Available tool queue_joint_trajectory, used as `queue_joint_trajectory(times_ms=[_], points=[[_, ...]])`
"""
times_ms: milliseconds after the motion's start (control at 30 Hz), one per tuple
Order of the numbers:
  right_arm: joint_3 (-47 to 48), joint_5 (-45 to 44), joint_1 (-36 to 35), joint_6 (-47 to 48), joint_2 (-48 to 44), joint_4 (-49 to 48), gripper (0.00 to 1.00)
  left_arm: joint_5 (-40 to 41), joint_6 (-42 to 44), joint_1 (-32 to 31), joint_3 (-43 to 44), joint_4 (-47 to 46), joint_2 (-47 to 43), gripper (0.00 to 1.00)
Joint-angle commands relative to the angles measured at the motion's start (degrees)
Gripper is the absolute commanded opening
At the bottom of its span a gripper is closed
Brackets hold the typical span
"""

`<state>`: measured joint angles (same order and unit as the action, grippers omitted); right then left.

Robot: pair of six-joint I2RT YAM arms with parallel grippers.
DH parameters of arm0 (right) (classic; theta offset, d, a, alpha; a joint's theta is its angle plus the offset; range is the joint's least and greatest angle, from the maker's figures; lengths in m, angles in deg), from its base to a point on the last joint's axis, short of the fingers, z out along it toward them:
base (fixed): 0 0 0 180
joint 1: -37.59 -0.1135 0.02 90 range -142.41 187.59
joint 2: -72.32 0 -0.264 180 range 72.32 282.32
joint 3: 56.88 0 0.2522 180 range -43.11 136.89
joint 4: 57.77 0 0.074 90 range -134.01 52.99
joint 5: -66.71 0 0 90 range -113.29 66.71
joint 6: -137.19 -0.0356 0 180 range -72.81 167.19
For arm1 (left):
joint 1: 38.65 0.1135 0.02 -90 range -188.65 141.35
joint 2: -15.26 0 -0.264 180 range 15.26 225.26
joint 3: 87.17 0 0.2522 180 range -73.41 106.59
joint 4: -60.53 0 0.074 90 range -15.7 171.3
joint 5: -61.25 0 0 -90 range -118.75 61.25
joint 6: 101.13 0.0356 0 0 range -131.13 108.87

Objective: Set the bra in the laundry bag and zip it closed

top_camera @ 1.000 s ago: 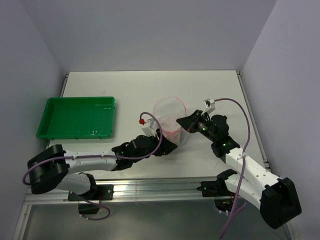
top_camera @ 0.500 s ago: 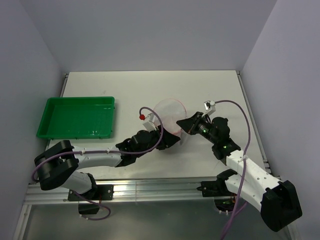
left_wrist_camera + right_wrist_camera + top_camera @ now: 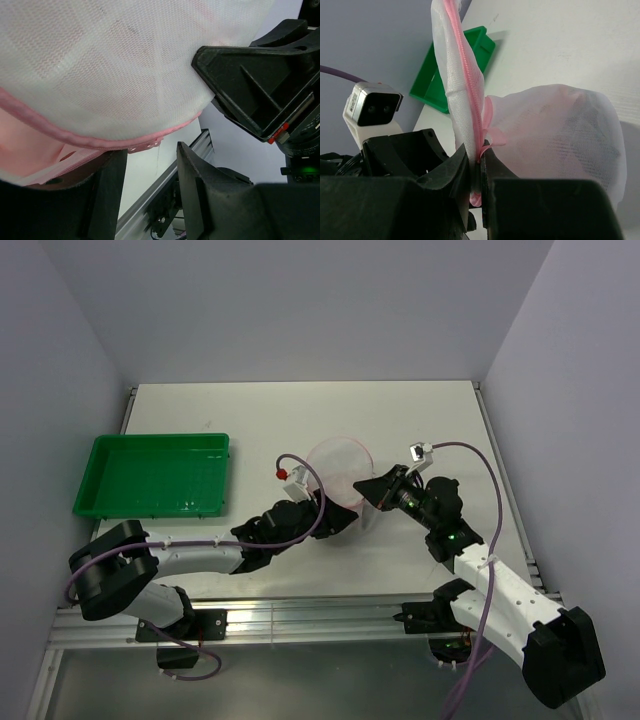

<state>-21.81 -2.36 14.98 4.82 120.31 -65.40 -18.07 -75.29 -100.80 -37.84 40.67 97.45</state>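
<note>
Right gripper (image 3: 479, 161) is clamped hard on the laundry bag (image 3: 555, 135). Its jaws are pinched shut on the pink zipper trim (image 3: 465, 70), right beside a little pink tab (image 3: 492, 135) that may be the pull, though it's too small to call. From that pinch the trim climbs straight up past the fingertips along a raised flap of white mesh. The round body of the bag bulges out to the right of the fingers, with something dim showing inside it.

Over on the other side, the left gripper (image 3: 147, 149) comes up from below the bag. Its jaws stand apart, and I can see nothing caught between them. The trim runs across just above the fingertips, and the mesh fills everything beyond. Tucked under the trim against the left finger is a smooth pink mass, most likely the bra (image 3: 30, 150).

So the bra looks to be in the bag, and I'd call that half done. The zip is what's left. I can't tell how much of it is closed, but the mouth by the left gripper looks slack rather than sealed.

Seen from above, the two grippers face each other with the bag between them. The green tray (image 3: 150, 512) sits well off to the far side of the left gripper, on the bench (image 3: 250, 410).
</note>
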Motion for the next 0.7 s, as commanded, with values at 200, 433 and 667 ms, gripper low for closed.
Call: queue_joint_trajectory(times_ms=[200, 433, 667], points=[[-0.12, 1.05, 0.11, -0.44, -1.93, -2.70, 0.00, 0.31, 3.60, 1.59, 1.25, -2.15, -0.19, 0.49], [-0.64, 1.57, 0.11, -1.14, -1.23, -3.84, 0.00, -0.21, 4.39, 1.77, 1.95, -2.85, 0.42, 0.41], [-0.65, 1.40, 0.11, -0.96, -0.62, -4.02, 0.00, 0.57, 4.13, 1.77, 1.25, -2.33, 0.42, 0.25]])
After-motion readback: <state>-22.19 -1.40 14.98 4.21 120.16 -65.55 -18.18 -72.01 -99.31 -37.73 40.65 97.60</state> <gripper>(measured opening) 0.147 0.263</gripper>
